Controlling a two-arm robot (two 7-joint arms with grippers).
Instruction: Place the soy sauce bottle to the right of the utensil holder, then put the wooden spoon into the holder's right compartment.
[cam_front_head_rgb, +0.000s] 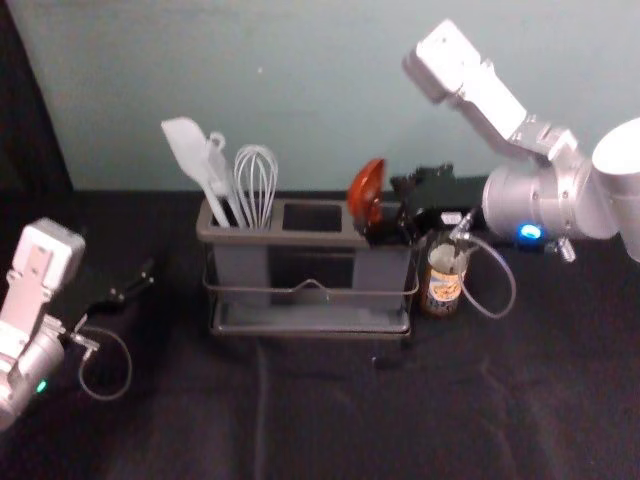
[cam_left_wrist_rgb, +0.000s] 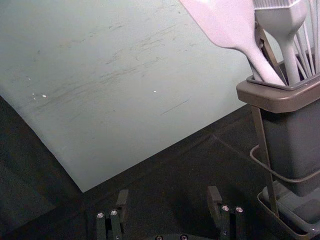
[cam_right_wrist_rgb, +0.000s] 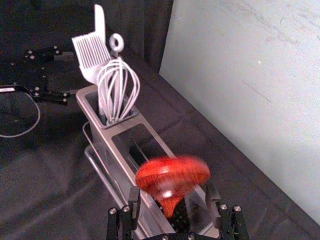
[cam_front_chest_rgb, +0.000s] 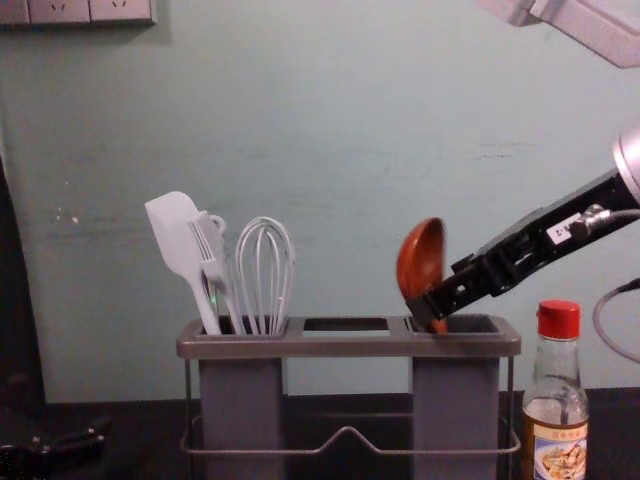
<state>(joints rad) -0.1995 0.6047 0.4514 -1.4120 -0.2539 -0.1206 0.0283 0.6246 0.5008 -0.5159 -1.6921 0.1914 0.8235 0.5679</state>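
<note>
The right gripper (cam_front_head_rgb: 392, 222) is at the utensil holder's (cam_front_head_rgb: 320, 239) right compartment; in the right wrist view the right gripper (cam_right_wrist_rgb: 173, 199) is open, its fingers apart on either side of the spoon's neck. The wooden spoon (cam_front_chest_rgb: 421, 268) stands upright in that compartment, reddish bowl up; its handle is hidden inside. The soy sauce bottle (cam_front_chest_rgb: 560, 445), red-capped, stands upright just right of the holder, partly under the right arm in the head view. Parked left of the holder is the left gripper (cam_front_head_rgb: 148, 277); in its wrist view the left gripper (cam_left_wrist_rgb: 167, 200) is open and empty.
A white spatula (cam_front_chest_rgb: 178, 235), a brush (cam_right_wrist_rgb: 93, 54) and a whisk (cam_front_chest_rgb: 266, 270) stand in the holder's left compartment. The holder's middle section (cam_front_head_rgb: 312, 217) holds no utensil. Behind the dark-covered table rises a pale green wall (cam_front_head_rgb: 300, 90).
</note>
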